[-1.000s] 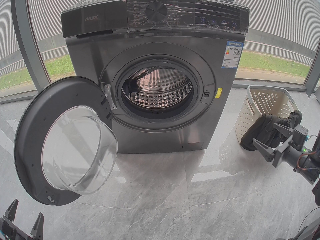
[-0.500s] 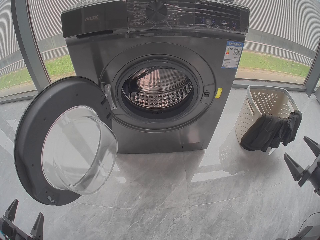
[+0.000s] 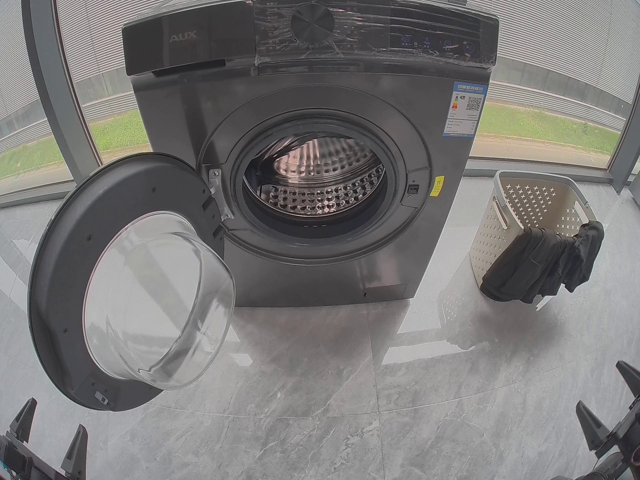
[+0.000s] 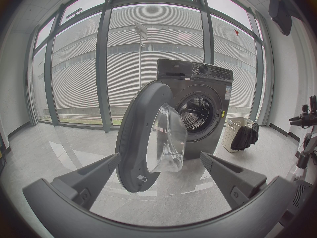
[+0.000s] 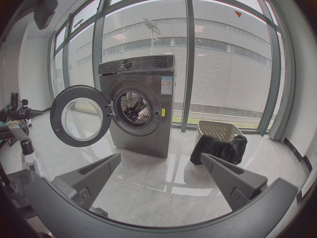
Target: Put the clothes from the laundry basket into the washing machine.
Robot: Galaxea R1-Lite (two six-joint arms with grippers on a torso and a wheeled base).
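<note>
- Clothes: dark crumpled bundle draped over the near rim of the white perforated laundry basket, hanging down its outer wall.
- Basket stands on the grey floor, just right of the washing machine.
- Door swung wide to the left, drum mouth open.
- Bundle's long axis runs along the rim; its left end hangs lowest.
- Left gripper and right gripper sit low, well apart from the basket, fingers spread and holding nothing.

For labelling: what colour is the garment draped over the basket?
Black; the garment shows best in head view.
</note>
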